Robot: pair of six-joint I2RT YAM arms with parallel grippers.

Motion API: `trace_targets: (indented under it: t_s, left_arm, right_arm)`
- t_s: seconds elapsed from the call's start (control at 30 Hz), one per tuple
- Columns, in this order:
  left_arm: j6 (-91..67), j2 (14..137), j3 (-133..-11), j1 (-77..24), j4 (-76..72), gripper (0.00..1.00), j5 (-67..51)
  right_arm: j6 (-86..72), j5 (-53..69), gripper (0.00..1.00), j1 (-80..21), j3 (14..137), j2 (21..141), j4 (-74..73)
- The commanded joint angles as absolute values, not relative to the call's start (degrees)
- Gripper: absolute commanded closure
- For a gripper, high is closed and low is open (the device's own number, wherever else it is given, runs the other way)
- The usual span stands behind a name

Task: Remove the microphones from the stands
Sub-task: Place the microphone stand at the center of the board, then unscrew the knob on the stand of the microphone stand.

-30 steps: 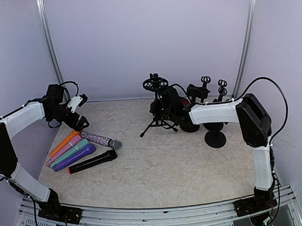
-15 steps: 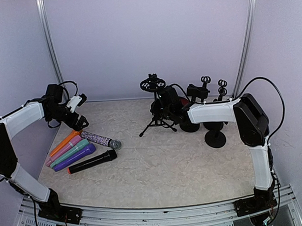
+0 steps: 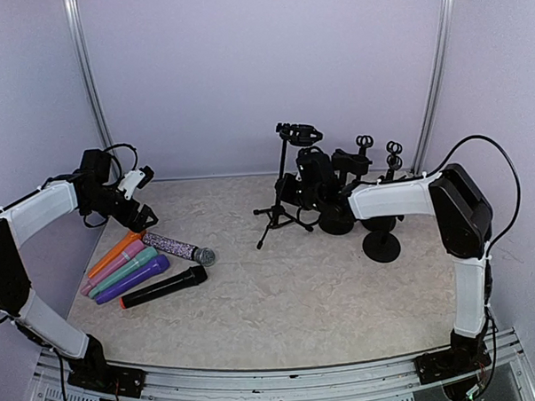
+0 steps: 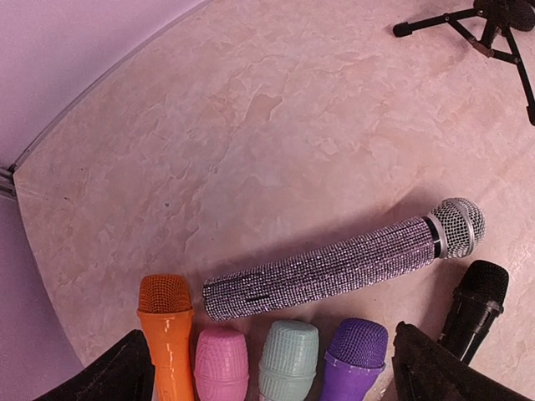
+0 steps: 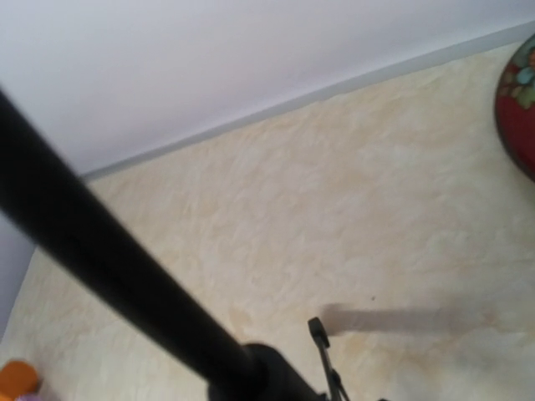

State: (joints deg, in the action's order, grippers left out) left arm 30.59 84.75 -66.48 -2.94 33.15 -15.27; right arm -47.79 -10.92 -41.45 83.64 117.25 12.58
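Back middle of bench [image 3: 298,297]: one tripod stand [image 3: 284,169], upright on three splayed legs, with one clip [image 3: 300,132] at its top.
Task microphone: I cannot tell from above whether that clip holds it.
Right fingers [image 3: 299,188]: against the tripod stand's pole, partway up. In the wrist view the pole cuts across very close and ends in a dark mass at the bottom edge. I cannot tell whether they are clenched on it or only beside it.
Left fingers [image 4: 435,372]: released, spread wide with nothing between them, hanging over the heads of the lying microphones.
Microphones lying on bench, left side: six counted, all flat, well apart from the tripod stand.
Row of four, heads side by side: orange microphone [image 4: 165,322], pink microphone [image 4: 221,363], mint microphone [image 4: 288,359], purple microphone [image 4: 355,359].
Glitter microphone [image 4: 334,263]: one, silver, lying crosswise just beyond those four heads.
Black microphone [image 4: 475,305]: one, just beside the purple one, its head near the glitter grille.
Round-base stands [image 3: 380,246]: right of the tripod; two bases plainly seen, and the arm hides the full count.
Red rounded thing [image 5: 518,100]: one, patterned, cropped at the edge of the right wrist view; I cannot tell what it is.
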Motion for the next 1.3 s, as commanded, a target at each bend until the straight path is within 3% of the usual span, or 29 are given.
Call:
trace_targets:
  t_s: [0.0, 0.33, 0.43, 0.57, 0.67, 0.93, 1.27]
  left_arm:
    - [30.08, 83.22, -67.15, -2.63, 34.32, 0.04, -16.83]
    - [29.20, 83.29, -67.51, -2.69, 34.45, 0.04, -17.57]
    - [29.08, 83.21, -67.68, -2.68, 34.83, 0.03, -17.53]
    - [29.52, 82.70, -67.79, -2.70, 35.41, 0.01, -17.32]
    - [30.01, 82.14, -67.39, -2.51, 35.25, 0.01, -17.68]
    - [29.99, 82.40, -67.61, -2.29, 35.64, 0.01, -19.31]
    - [30.54, 82.72, -67.62, -1.86, 35.92, 0.01, -20.20]
  right_arm:
    - [-45.57, -4.49, 1.00, -41.36, 80.46, 115.46, 10.18]
    - [-44.47, -5.79, 0.93, -47.26, 75.96, 114.38, 10.27]
    - [-45.11, -4.50, 0.76, -47.67, 73.49, 113.41, 12.63]
    - [-42.89, -2.37, 0.43, -47.31, 68.92, 110.11, 16.10]
    - [-39.72, 1.95, 0.31, -46.48, 65.60, 107.21, 20.24]
    - [-22.20, -1.98, 0.29, -45.27, 52.26, 102.95, 42.82]
    - [-7.98, -6.82, 0.39, -45.25, 60.28, 108.75, 42.69]
